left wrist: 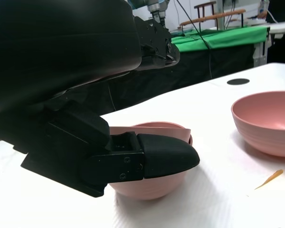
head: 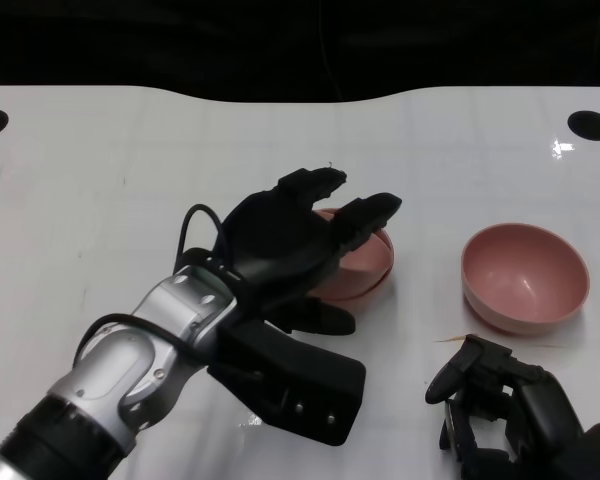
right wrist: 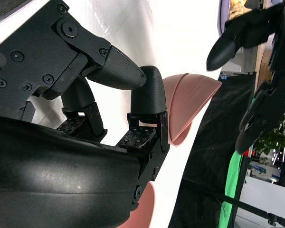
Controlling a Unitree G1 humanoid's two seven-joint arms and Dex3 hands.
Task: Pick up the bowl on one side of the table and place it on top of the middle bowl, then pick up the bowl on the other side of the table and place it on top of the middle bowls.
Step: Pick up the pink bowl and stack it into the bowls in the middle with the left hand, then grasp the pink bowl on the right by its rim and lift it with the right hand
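From my head camera I see the white counter (head: 130, 180) with three round pink plastic bowls on it, two of them stacked. The middle pink bowl (head: 365, 268) sits near the centre, and it looks like a stack: in the left wrist view a second rim edge shows inside the middle pink bowl (left wrist: 152, 185), tilted slightly against the lower one, though I cannot tell how well it is seated.

My left hand (head: 295, 240) is spread over that middle stack, its black fingers (head: 370, 215) reaching across the far rim and a thumb lying along the near side. From the left wrist camera the thumb tip sits against the bowl's outer wall just below the rim, while the upper fingers hang above the bowl, apart from it. I cannot tell whether the hand is truly gripping the bowl or only resting around it.

The right pink bowl (head: 525, 277) stands upright on its own toward the right, apart from the middle stack. It also shows in the left wrist view (left wrist: 268, 121). A thin orange sliver (left wrist: 270, 178) lies on the counter just in front of it.

My right hand (head: 500, 400) is low at the near right, just short of the right pink bowl, fingers curled inward with nothing in them.
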